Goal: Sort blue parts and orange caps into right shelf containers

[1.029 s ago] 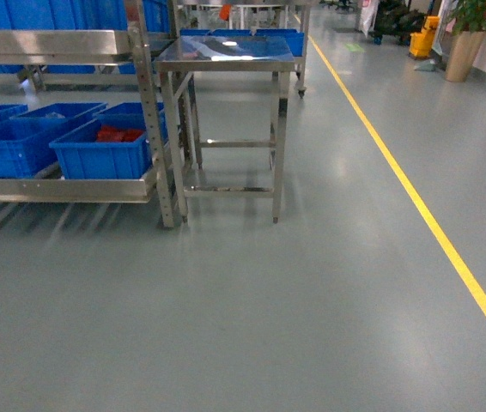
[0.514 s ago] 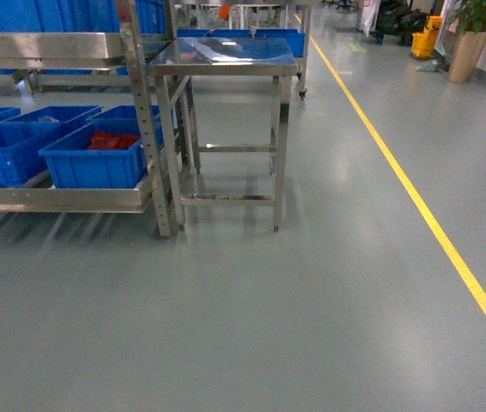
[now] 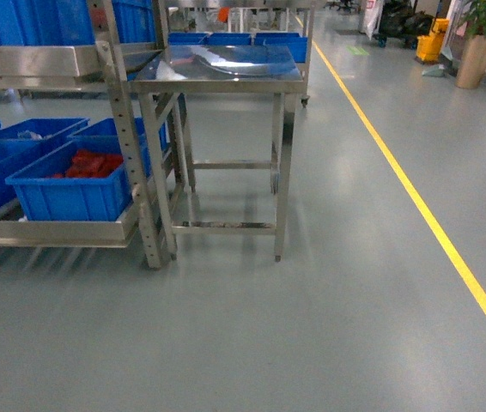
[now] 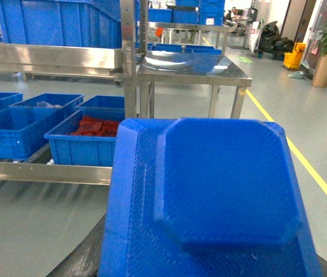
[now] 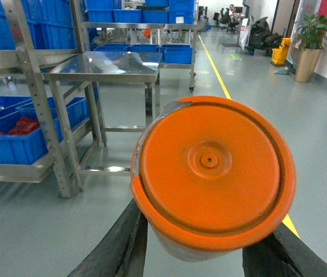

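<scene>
The right jaws are clamped on a round, smooth orange cap (image 5: 212,173), filling the middle of the right wrist view. A thick, smooth blue part (image 4: 210,196) fills the lower left wrist view; I cannot tell how the left jaws stand. Blue crates (image 3: 67,184) sit on the shelf, left of a shiny metal counter (image 3: 217,73).

The blue part (image 4: 210,196) hides the left tool; frame edges crop both.
</scene>
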Tool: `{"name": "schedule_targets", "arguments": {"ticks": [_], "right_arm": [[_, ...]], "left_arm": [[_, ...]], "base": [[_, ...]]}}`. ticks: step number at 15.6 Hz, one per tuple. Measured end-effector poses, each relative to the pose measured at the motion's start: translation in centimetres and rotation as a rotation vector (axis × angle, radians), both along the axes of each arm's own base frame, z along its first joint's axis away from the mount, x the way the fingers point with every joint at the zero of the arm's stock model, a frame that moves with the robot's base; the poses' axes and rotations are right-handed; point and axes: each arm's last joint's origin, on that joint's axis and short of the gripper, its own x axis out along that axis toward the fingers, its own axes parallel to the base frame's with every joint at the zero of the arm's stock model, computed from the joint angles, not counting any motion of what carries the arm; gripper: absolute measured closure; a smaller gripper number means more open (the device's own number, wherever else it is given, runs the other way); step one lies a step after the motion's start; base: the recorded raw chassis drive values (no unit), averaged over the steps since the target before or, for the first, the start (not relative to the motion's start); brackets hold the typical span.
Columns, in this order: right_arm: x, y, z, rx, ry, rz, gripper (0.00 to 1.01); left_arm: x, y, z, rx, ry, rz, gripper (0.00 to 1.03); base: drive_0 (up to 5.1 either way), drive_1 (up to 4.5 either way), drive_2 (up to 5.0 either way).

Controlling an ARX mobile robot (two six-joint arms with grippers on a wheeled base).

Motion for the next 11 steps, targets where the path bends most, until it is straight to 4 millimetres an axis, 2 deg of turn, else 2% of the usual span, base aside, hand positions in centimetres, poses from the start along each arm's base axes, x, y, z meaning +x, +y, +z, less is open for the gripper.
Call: {"name": "schedule_targets", "arguments": {"ticks": [11], "right_arm": [[0.0, 0.0, 0.04, 0.0, -0.005, 0.0, 0.61]], "left_arm": [[0.0, 0.0, 0.0, 0.0, 0.0, 0.0, 0.61]], "base": [[0.0, 4.31, -4.3]]}}
